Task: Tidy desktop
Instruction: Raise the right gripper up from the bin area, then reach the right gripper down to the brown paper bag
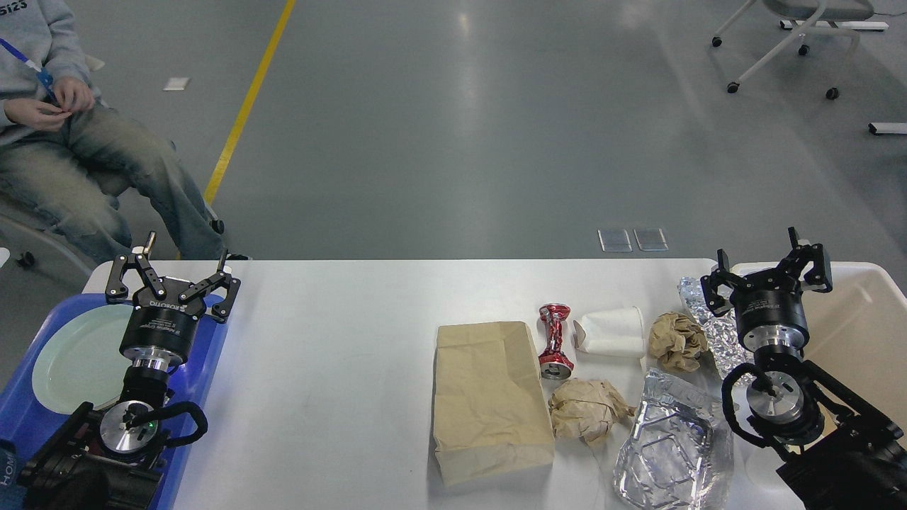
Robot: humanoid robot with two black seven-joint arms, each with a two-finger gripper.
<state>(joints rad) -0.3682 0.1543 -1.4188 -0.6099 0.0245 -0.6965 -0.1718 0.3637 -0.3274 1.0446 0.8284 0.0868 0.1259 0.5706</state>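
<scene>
**Litter waits on the white desktop**

The left gripper (173,273) hangs spread and empty over the blue tray (205,368) holding a pale plate (74,354). The desktop (333,354) fills the foreground, bearing a paper bag (489,397), crushed red can (555,340), white cup (611,331) and foil (673,443). The right gripper (769,262) gapes, holding nothing, beside the cream bin (864,326).

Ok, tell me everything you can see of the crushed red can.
The crushed red can is a red and silver metal drinks can, squeezed narrow at its waist so both ends flare. It lies on its side on the desktop, its length running away from the camera, the silver end nearest. The brown paper bag is on its left, the white paper cup on its right, both close; contact is unclear. No gripper holds it.
</scene>
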